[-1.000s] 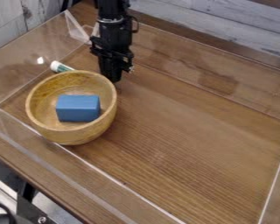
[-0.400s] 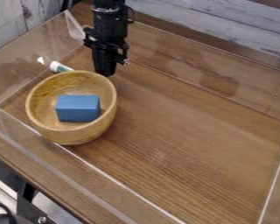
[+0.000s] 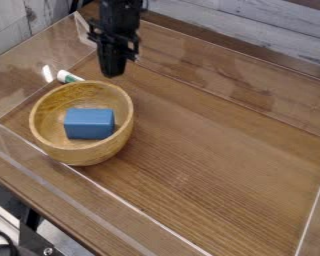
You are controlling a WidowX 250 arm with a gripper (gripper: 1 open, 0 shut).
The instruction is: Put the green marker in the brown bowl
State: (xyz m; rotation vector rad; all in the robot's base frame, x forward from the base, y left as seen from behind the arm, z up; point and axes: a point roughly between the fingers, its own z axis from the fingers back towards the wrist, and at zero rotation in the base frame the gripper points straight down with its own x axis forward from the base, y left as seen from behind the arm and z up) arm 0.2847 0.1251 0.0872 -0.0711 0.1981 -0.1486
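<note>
Since a second ago the gripper [image 3: 112, 70] has risen from just above the far rim of the brown bowl [image 3: 49, 140] to a place higher and slightly farther back, so that a strip of bare table [image 3: 216, 130] now shows between its tip and the bowl's rim. Its black fingers are pressed together into one narrow tip pointing almost straight down, and nothing can be seen held between them (the jaws are clenched on themselves). The bowl itself has not shifted: it sits low and to the left on the wooden table, close to the clear plastic wall [image 3: 16, 70] that fences that side. Inside the bowl, near its middle, lies the blue block [image 3: 89, 122], flat on the bottom and clear of the rim all round. The green marker [image 3: 63, 75] lies on the table outside the bowl, just beyond its far left rim, between the bowl and the clear wall; only a short stretch of it shows, a pale end toward the wall and a dark green part nearer the bowl, and it is too small to tell whether it touches the rim. Seen from the bowl, the gripper hangs behind and above the far rim, to the right of the marker and apart from it. The marker lies where it lay in the earlier pictures.
</note>
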